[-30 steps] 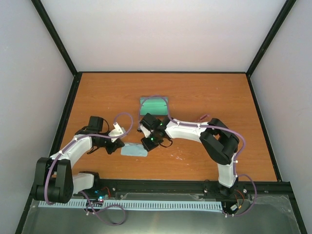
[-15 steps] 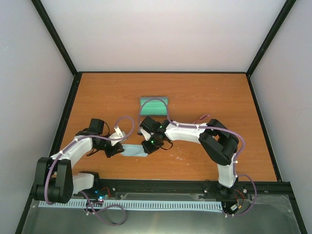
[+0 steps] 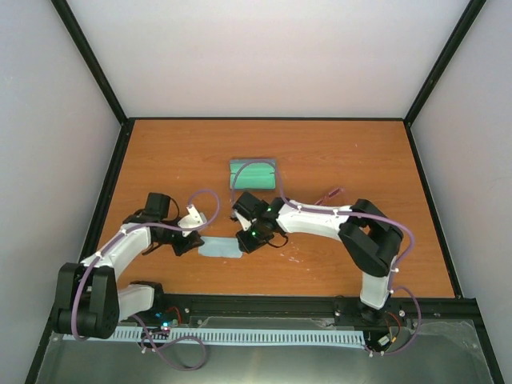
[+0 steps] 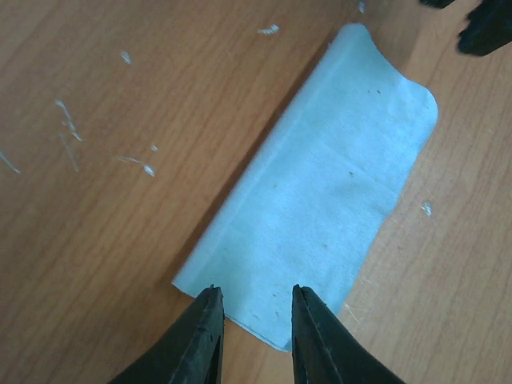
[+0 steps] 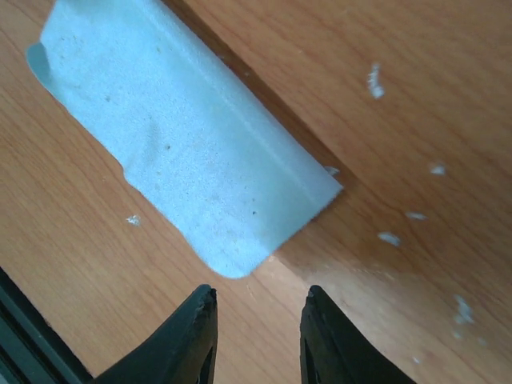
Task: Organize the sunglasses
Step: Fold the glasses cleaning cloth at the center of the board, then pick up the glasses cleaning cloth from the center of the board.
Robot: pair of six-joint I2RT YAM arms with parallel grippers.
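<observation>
The sunglasses (image 3: pixel 331 194) lay on the table (image 3: pixel 360 152) right of the case (image 3: pixel 253 171), well apart from both grippers. The left gripper (image 4: pixel 254 292), fingers apart, straddled one end of the folded cloth (image 4: pixel 320 192); the right gripper (image 5: pixel 262 292), also parted, faced the other end, seemingly not touching it
</observation>
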